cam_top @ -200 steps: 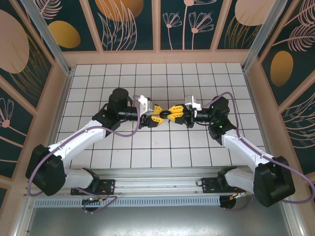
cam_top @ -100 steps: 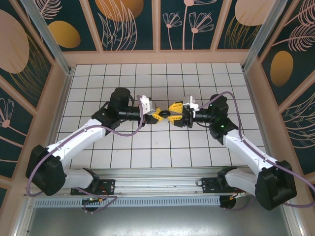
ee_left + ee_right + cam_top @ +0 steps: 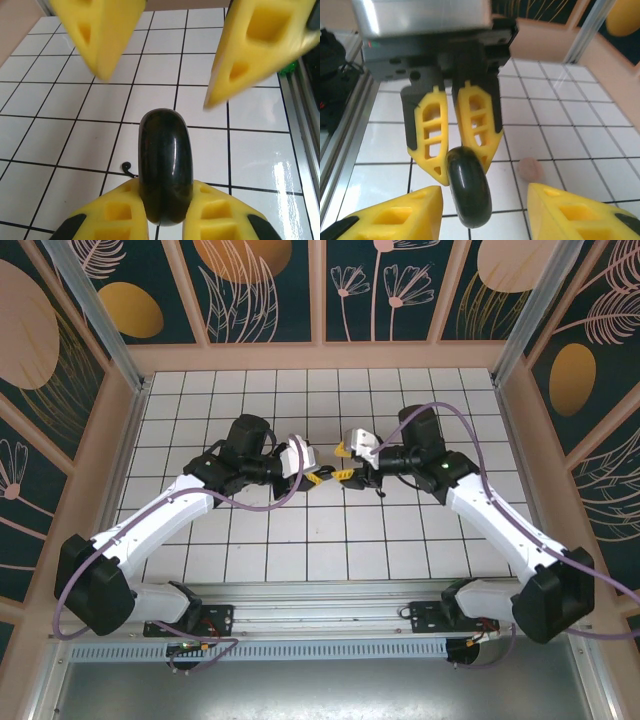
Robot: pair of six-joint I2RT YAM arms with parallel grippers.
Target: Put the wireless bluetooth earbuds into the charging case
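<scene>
Above the middle of the table, two grippers tip to tip. In the left gripper, clamped tight at one end: the charging case, a dark glossy oval held edge-on, seam up the middle, lid seemingly shut. Opposite, the right gripper, spread wide and holding nothing, the free end of the case just at the mouth of that gap, untouched. Long axis of the case running left to right, aimed into that opening, so the right arm plainly the nearer for any grip on the free end. Probably called for next: a gentle squeeze across the flat faces, off the seam. On the table below, toward the far side, a small pale-pink piece, too blurred to call earbud or disc. Contents of the shut case: impossible to tell.
</scene>
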